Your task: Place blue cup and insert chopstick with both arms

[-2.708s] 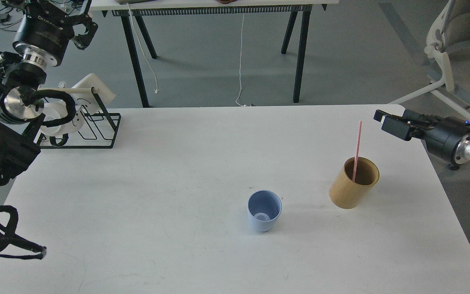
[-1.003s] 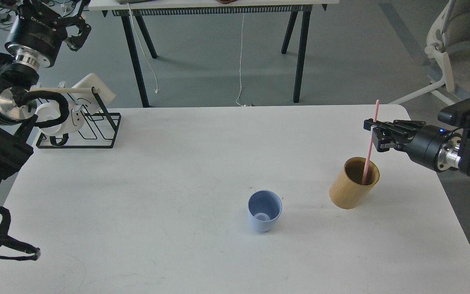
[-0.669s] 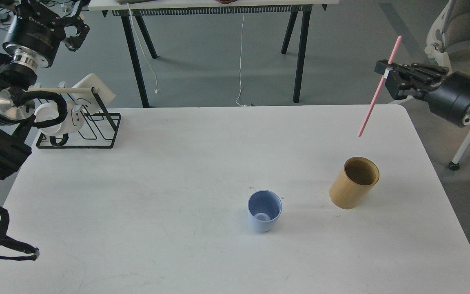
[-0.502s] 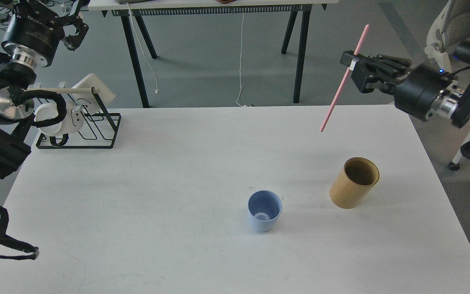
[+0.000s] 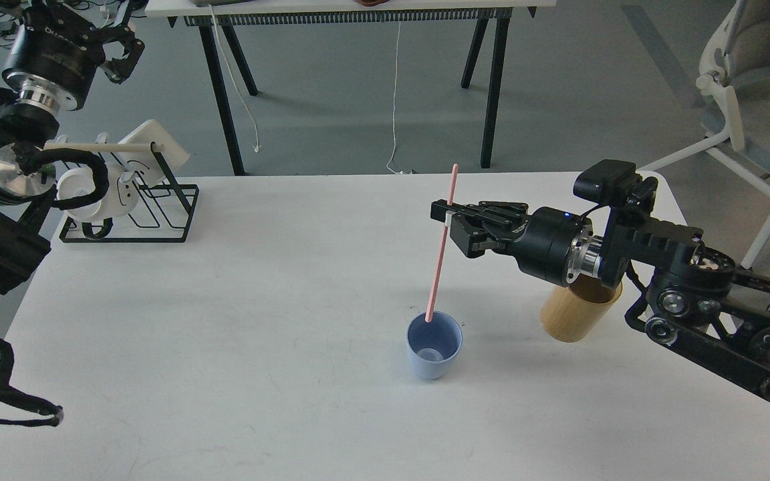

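Observation:
A light blue cup (image 5: pixel 433 345) stands upright on the white table (image 5: pixel 258 334), right of centre. My right gripper (image 5: pixel 447 219) is shut on a pink chopstick (image 5: pixel 440 248), held near its upper end. The chopstick hangs almost upright, and its lower tip is at the cup's far rim. A bamboo holder (image 5: pixel 575 308) stands to the right of the cup, partly hidden behind my right arm. My left gripper (image 5: pixel 121 47) is raised at the top left, off the table, far from the cup; its fingers look spread and hold nothing.
A black wire rack (image 5: pixel 141 200) with white dishware sits at the table's back left corner. A second table (image 5: pixel 358 10) stands behind, with black legs and a hanging white cable. An office chair (image 5: pixel 752 93) is at the right, off the table.
My right gripper took the pink chopstick out of the bamboo holder, lifted it high, then swung left and down, bringing its tip to the blue cup's rim. The left arm barely moved.

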